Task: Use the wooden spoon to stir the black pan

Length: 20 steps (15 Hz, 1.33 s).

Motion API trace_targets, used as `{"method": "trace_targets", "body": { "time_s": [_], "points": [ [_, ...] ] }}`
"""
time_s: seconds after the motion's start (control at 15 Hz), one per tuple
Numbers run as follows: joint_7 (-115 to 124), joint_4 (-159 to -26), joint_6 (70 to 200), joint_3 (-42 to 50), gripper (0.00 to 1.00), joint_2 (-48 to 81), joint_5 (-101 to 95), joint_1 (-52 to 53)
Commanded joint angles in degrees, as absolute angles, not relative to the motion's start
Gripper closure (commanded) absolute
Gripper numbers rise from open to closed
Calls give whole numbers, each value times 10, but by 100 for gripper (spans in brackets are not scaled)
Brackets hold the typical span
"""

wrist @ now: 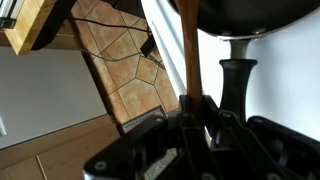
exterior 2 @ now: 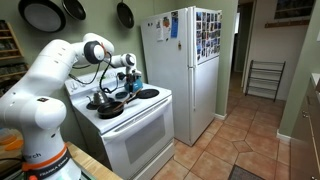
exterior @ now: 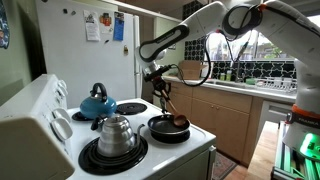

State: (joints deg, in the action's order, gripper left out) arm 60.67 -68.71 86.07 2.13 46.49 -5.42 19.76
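On the white stove worktop [exterior: 200, 143], at a front burner, there's the round shallow black frying pan [exterior: 168, 128]. The slim light-brown wooden spoon [exterior: 170, 106] slants down into it, head resting in the pan close to the rim. Up top, the end effector [exterior: 158, 88] is clamped on the spoon's handle; the wrist view has that handle running straight out from between the fingers towards the pan. Beside the pan stands a shiny steel kettle [exterior: 115, 133], lid on, contents hidden. Behind it sits a blue kettle [exterior: 97, 103].
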Motion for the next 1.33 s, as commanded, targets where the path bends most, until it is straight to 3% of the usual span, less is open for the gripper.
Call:
{"method": "trace_targets", "body": {
  "time_s": [0.0, 1.27],
  "points": [
    [632, -655, 844, 24, 96, 486, -68, 197],
    [560, -527, 931, -39, 96, 560, -60, 206]
  ]
}}
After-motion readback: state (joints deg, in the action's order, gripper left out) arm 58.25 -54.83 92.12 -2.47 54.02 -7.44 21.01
